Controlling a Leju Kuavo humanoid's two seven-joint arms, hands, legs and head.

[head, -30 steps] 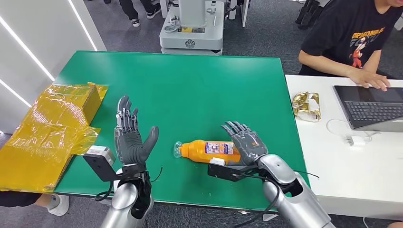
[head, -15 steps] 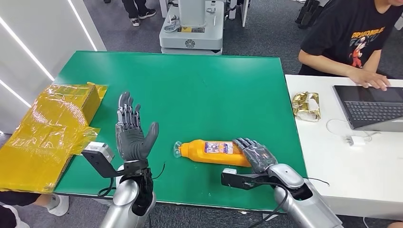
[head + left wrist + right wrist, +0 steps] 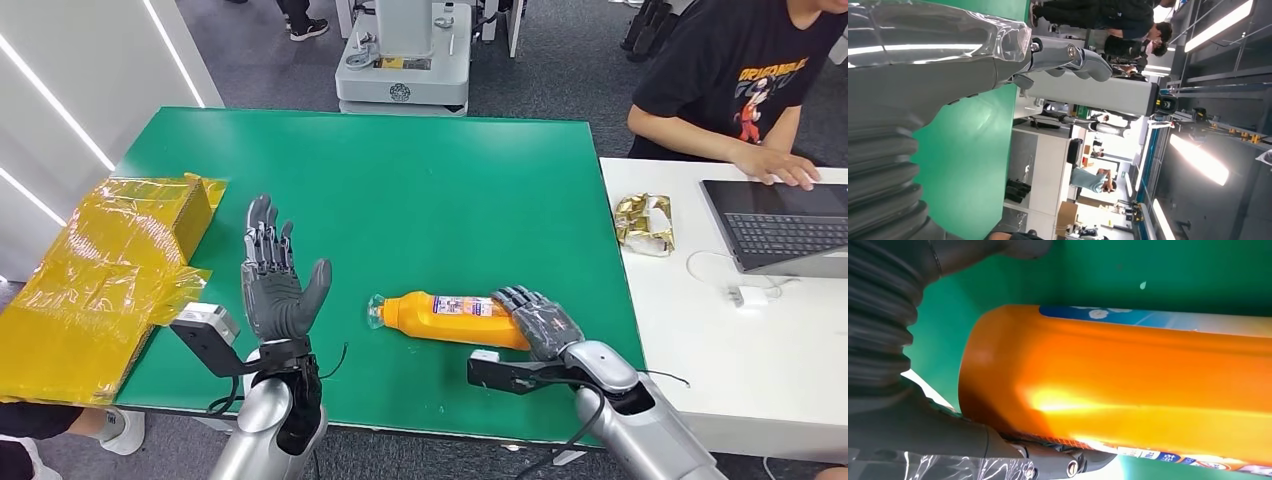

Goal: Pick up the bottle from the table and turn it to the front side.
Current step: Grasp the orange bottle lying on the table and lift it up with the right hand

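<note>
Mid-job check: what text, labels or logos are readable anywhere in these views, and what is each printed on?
Bottle label: blue and white print, too small to read in the head view; only its blurred edge shows in the right wrist view.
Person's black T-shirt: orange lettering over a cartoon figure, too blurred to quote.
Grey machine base beyond the table: round emblem and a yellow sticker, both illegible.
Laptop keys: too small to read.

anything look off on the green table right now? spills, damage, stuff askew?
No spills or damage visible. The orange bottle lies on its side on the green table, as the task expects, with the right hand around its base end. The left hand is raised, fingers spread, holding nothing. The crumpled yellow wrapping overhangs the table's edge.
</note>
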